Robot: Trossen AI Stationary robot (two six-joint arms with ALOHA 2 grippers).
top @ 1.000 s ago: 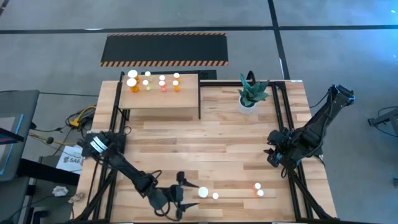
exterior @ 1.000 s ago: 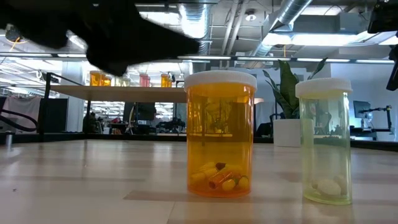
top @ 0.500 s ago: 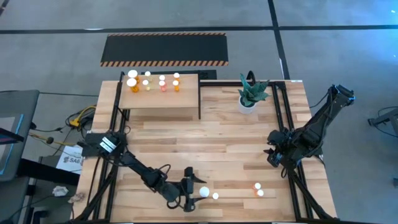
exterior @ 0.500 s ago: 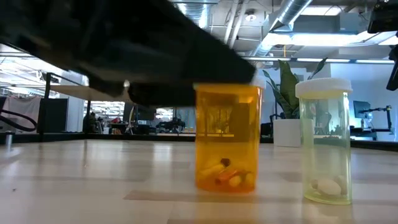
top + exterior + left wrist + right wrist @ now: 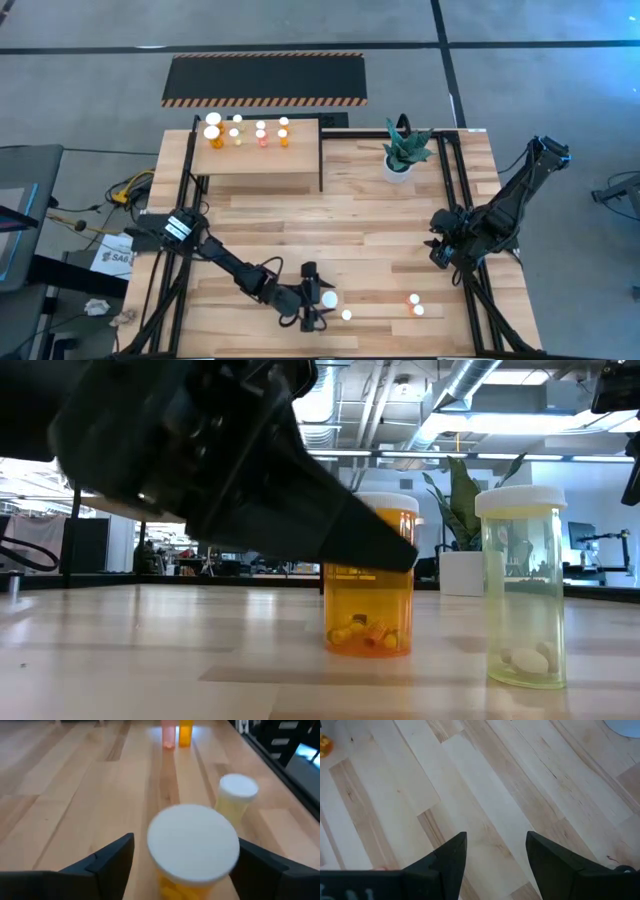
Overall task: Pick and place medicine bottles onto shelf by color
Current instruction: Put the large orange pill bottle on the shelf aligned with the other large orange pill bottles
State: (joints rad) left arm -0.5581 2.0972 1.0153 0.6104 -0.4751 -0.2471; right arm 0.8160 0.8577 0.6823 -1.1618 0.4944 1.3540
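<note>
1. Medicine bottles are your concern here, and the nearest is a large orange translucent bottle with a round white cap, standing upright on the light wooden tabletop near its front edge.
2. Your left hand sits around this bottle with its fingers spread apart, one on each side, not yet clamped on it.
3. Just beside it stands a pale yellowish bottle with a white cap, close enough for a finger to knock.
4. Judge the orange bottle light and stiff: thin plastic with only a few capsules in the bottom, so it will tip easily.
5. Its smooth wall looks slippery; take hold of the body below the cap, squarely.
6. Your right hand hangs over bare wood at the tabletop's right side, fingers apart, empty.
7. Several bottles already stand on the light-wood box shelf at the back left.
</note>
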